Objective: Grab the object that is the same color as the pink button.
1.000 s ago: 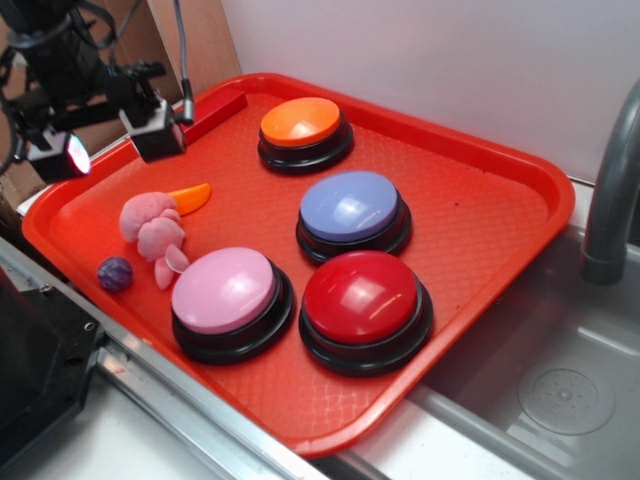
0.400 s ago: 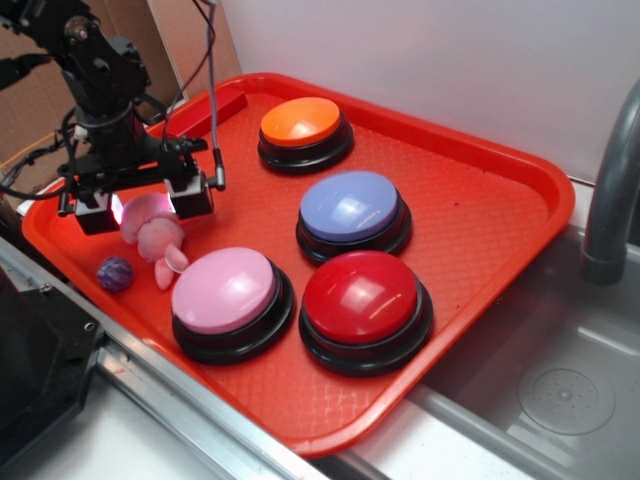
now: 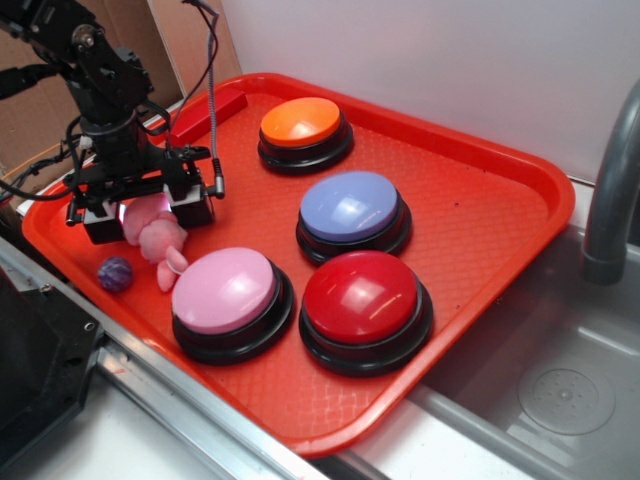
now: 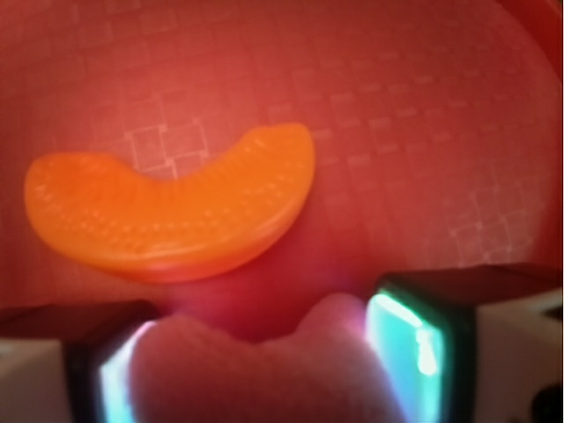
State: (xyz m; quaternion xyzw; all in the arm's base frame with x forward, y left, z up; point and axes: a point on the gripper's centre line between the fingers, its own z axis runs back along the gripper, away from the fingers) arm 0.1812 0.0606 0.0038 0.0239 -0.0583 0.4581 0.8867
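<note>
So the gripper (image 3: 142,212) is down at the left end of the red tray (image 3: 480,180), straddling the pink plush toy (image 3: 155,237); its two fingers (image 3: 190,205) sit apart on either side of the toy's upper lump, and in the wrist view the fuzzy pink stuff fills the gap between them; can't tell if the pads are actually squeezing it or just bracketing it. The toy lies on the tray floor just left of the pink button (image 3: 225,290), its paler limbs poking out toward the button's base; a small purple ball (image 3: 114,272) sits near the tray's front-left rim, just beside the toy. The orange wedge (image 4: 176,207) is right behind the toy in the wrist view, close to it; the arm hides it in the outside view. Further off: a lavender-blue button (image 3: 350,207), a red button (image 3: 362,298) and an orange button (image 3: 300,122); there's a grey sink (image 3: 560,390) to the right of the tray.
</note>
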